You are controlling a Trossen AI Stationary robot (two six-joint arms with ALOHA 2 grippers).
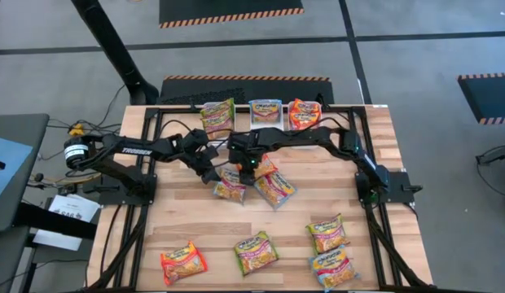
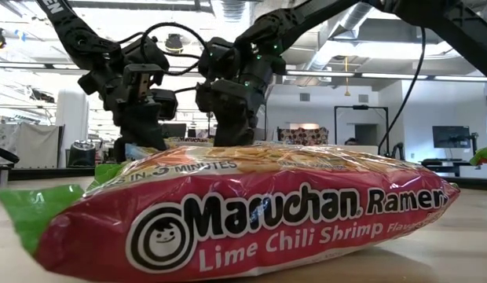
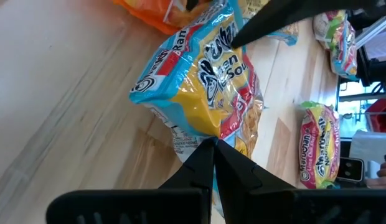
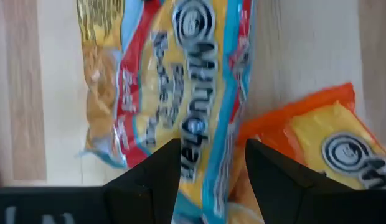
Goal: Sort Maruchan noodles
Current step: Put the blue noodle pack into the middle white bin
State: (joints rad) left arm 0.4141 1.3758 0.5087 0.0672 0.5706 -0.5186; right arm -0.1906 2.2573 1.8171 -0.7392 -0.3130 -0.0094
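Right gripper [image 4: 208, 168] stands with its two dark fingers spread wide, straddling the edge of a blue-edged packet [image 4: 193, 93] whose wrapper runs down between them; whether the pads press it cannot be told. An orange-edged packet [image 4: 333, 146] lies just beside, partly under the blue one. In the high view this gripper [image 1: 249, 163] sits at the centre of the frame, its arm reaching in from the right edge of the table [image 1: 415, 236] with the elbow bent toward the top.

Left gripper [image 3: 213, 155] is pinched tight, its fingertips meeting on the wrapper edge of the same blue-edged packet [image 3: 205, 81], which stands lifted and crumpled above the wood. Its arm comes from the left edge of the high view, gripper [image 1: 210, 169] close beside the right one.

Around them lies a small heap of packets [image 1: 273, 187] at centre. More packets [image 1: 265, 112] line the table's top edge, and four [image 1: 256, 252] are scattered along the bottom. A green-edged Lime Chili Shrimp packet [image 2: 243, 220] fills the low view's foreground.
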